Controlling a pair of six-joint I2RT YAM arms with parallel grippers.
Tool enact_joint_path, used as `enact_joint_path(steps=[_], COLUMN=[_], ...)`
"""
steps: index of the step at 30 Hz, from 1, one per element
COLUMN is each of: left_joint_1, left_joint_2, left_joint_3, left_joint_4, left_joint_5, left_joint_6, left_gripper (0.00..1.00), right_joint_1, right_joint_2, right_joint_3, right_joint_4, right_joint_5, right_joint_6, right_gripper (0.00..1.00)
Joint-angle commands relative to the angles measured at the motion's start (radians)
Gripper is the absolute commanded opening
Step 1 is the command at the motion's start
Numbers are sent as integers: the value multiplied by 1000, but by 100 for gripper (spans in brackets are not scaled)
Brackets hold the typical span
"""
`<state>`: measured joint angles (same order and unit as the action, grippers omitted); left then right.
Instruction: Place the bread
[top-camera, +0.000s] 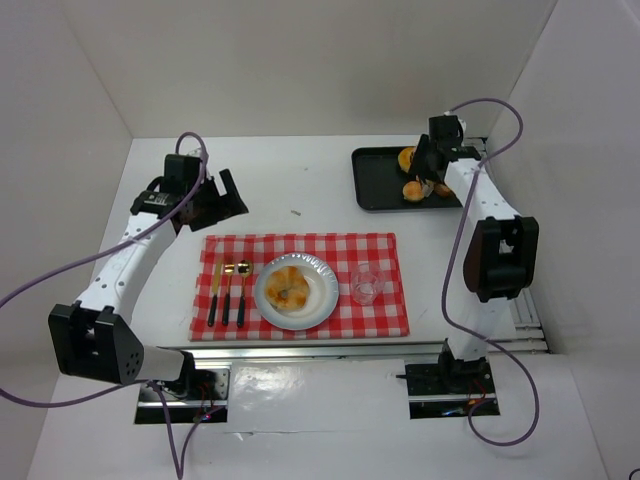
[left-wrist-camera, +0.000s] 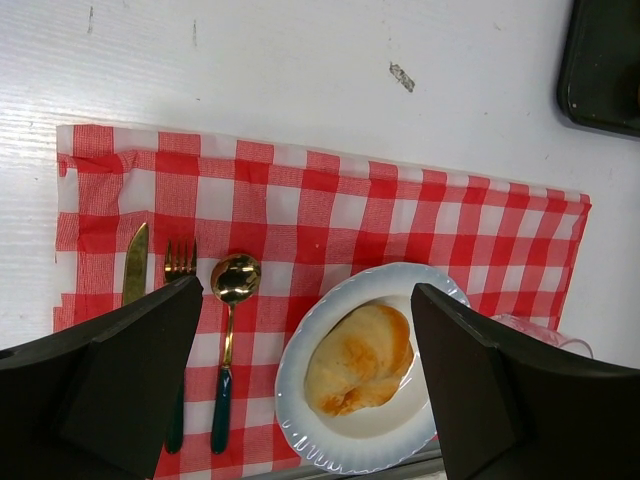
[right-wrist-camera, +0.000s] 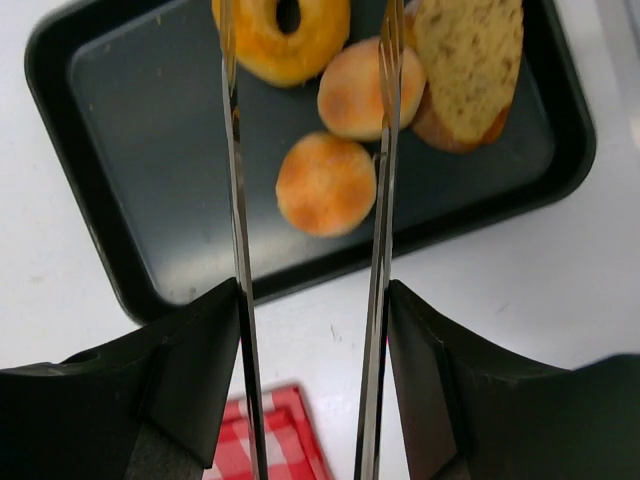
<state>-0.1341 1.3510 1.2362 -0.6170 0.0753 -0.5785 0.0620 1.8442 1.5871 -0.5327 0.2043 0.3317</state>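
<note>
A golden bread roll (top-camera: 288, 288) lies on the white plate (top-camera: 262, 300) on the red checked placemat; it also shows in the left wrist view (left-wrist-camera: 360, 358). My left gripper (top-camera: 225, 200) is open and empty, above the table behind the placemat's left end. My right gripper (top-camera: 425, 165) is shut on metal tongs (right-wrist-camera: 236, 200), whose arms stand apart and empty over the black tray (right-wrist-camera: 150, 150). In the tray lie a round roll (right-wrist-camera: 325, 183), a second roll (right-wrist-camera: 355, 90), a ring-shaped bread (right-wrist-camera: 285, 35) and a seeded slice (right-wrist-camera: 470, 55).
A knife (left-wrist-camera: 135, 262), fork (left-wrist-camera: 180, 262) and gold spoon (left-wrist-camera: 234, 278) lie left of the plate on the placemat (top-camera: 370, 315). A clear glass (top-camera: 365, 283) stands right of the plate. White walls close in the table on both sides and at the back.
</note>
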Motion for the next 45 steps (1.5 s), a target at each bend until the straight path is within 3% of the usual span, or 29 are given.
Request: enact_joint_path(steps=[1, 13, 24, 33, 45], left_joint_1=[4, 4, 4, 4, 4], left_joint_2=[10, 37, 46, 46, 56], left_joint_3=[16, 25, 25, 34, 34], left_joint_4=[25, 25, 25, 25, 25], left_joint_5=[11, 11, 11, -8, -8], left_joint_6=[12, 22, 22, 22, 22], left_gripper=[99, 99, 99, 99, 99], right_joint_1=[-25, -77, -117, -140, -140], right_joint_2=[30, 210, 237, 322, 305], right_joint_3=[112, 246, 234, 344, 353], right_joint_4=[56, 13, 36, -27, -69], right_joint_5=[-9, -97, -189, -289, -338], right_joint_6=[-28, -56, -56, -88, -128], right_gripper=[64, 60, 50, 49, 49])
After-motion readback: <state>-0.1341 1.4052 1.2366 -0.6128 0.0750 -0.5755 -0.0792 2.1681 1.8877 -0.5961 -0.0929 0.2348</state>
